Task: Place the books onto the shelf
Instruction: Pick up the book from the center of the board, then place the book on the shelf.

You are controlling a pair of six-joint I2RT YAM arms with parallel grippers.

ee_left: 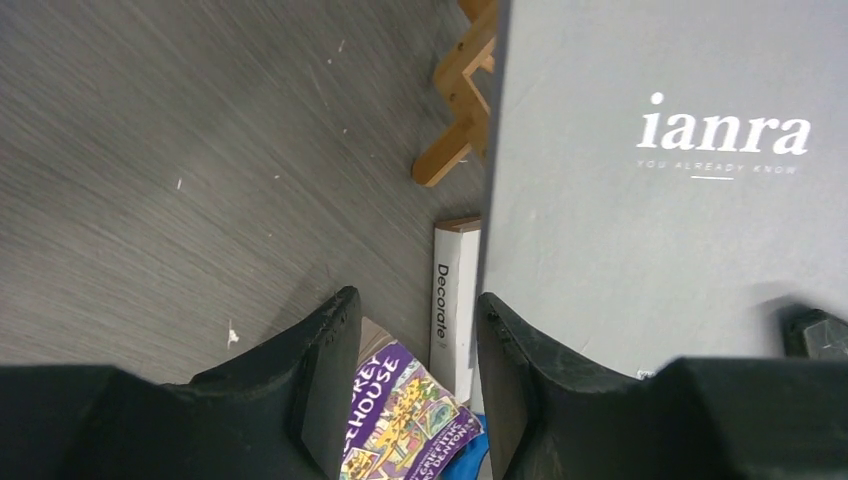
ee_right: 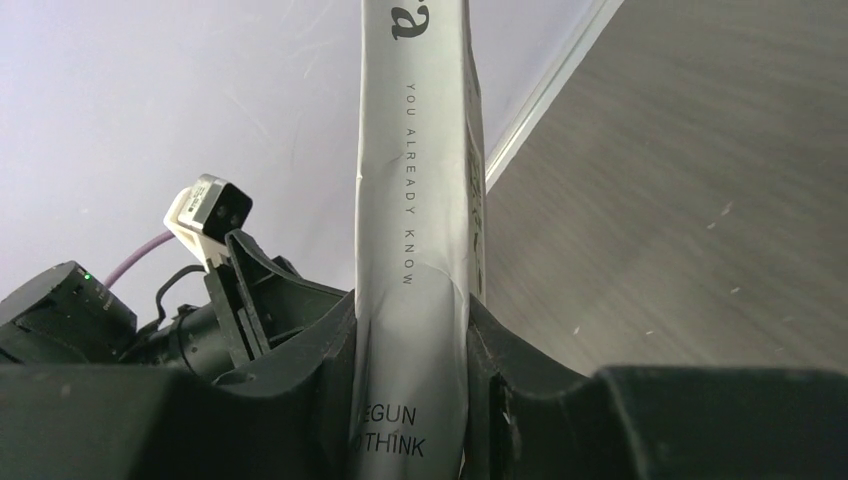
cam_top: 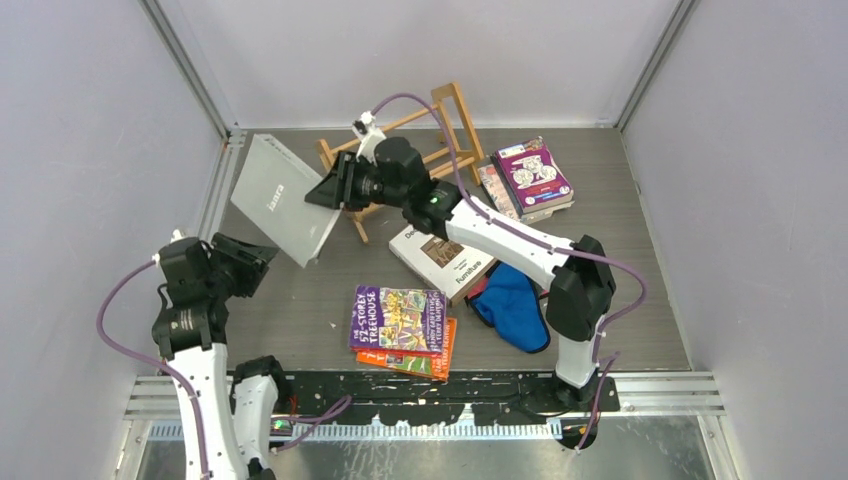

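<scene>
Over on the left, the left tool point(ee_left: 418, 310) hangs with its fingers apart and nothing between them, just beside the lower corner of the grey book point(cam_top: 280, 198). That book is up off the bench point(cam_top: 300, 300), tilted, with its right edge clamped in the right tool point(ee_right: 410, 305). Just behind sits the shelf point(ee_left: 450, 155), askew, with no book on it that I can see. I'd say the first big book is being carried to the shelf. Next it needs turning upright and easing between the end pieces without knocking the shelf over. Further right, the Decorate book point(cam_top: 440, 262), the purple paperback point(cam_top: 398, 318) and a small stack point(cam_top: 535, 175) lie on the bench.
</scene>
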